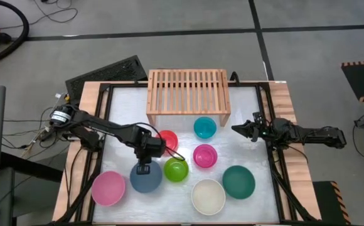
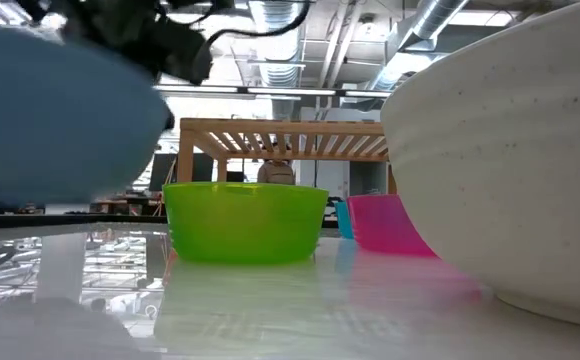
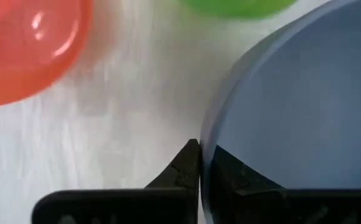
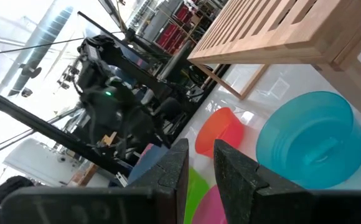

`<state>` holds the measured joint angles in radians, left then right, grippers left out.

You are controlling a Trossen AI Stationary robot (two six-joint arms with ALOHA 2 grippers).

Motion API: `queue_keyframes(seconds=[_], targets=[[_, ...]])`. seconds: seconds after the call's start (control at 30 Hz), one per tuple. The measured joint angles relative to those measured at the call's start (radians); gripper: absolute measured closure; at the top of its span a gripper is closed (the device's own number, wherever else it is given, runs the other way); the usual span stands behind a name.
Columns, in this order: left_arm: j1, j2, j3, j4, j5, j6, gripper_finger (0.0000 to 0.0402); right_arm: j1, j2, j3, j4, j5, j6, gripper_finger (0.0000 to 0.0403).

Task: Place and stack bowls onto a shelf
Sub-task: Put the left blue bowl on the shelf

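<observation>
My left gripper (image 1: 144, 168) is shut on the blue bowl (image 1: 145, 179) at the near left of the table, between the pink bowl (image 1: 108, 188) and the lime green bowl (image 1: 176, 169). The red bowl (image 1: 168, 139), cyan bowl (image 1: 204, 127) and magenta bowl (image 1: 205, 156) rest on their bases in front of the light-wood shelf (image 1: 187, 91), which stands bare at the far edge. My right gripper (image 1: 237, 129) hangs level at the table's right side, its fingers (image 4: 230, 168) slightly apart with nothing between them. My left gripper pinches the blue bowl's rim (image 3: 206, 134) on the side toward the shelf, one finger (image 3: 230, 171) inside the bowl and the other outside. The fingers come steeply from above, pointing down. In the low view the bowl's underside (image 2: 60, 185) shows above the table top.
A cream-white bowl (image 1: 208, 196) and a dark teal bowl (image 1: 238, 182) sit near the front right. Black frame rails (image 1: 276, 169) run along the table's sides. Bare white table lies between the bowls and the shelf's legs.
</observation>
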<state>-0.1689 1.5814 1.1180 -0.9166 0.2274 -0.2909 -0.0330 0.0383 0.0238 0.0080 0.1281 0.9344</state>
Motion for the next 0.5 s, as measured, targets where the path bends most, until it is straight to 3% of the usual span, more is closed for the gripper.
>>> queue_keyframes(seconds=[0.13,0.27,0.4,0.5], targets=[[0.025,0.000,0.142,-0.083,0.000,-0.124,0.0401,0.000,0.000,0.000,0.000,0.000,0.000,0.0300],[0.092,0.000,0.353,-0.258,-0.063,-0.229,0.0401,0.000,0.000,0.000,0.000,0.000,0.000,0.0300],[0.208,0.002,0.585,-0.382,-0.161,-0.279,0.0401,0.000,0.000,0.000,0.000,-0.003,0.029,0.0300],[0.339,0.006,0.734,-0.407,-0.172,-0.264,0.0401,0.000,0.000,0.000,-0.001,-0.004,0.029,0.0300]])
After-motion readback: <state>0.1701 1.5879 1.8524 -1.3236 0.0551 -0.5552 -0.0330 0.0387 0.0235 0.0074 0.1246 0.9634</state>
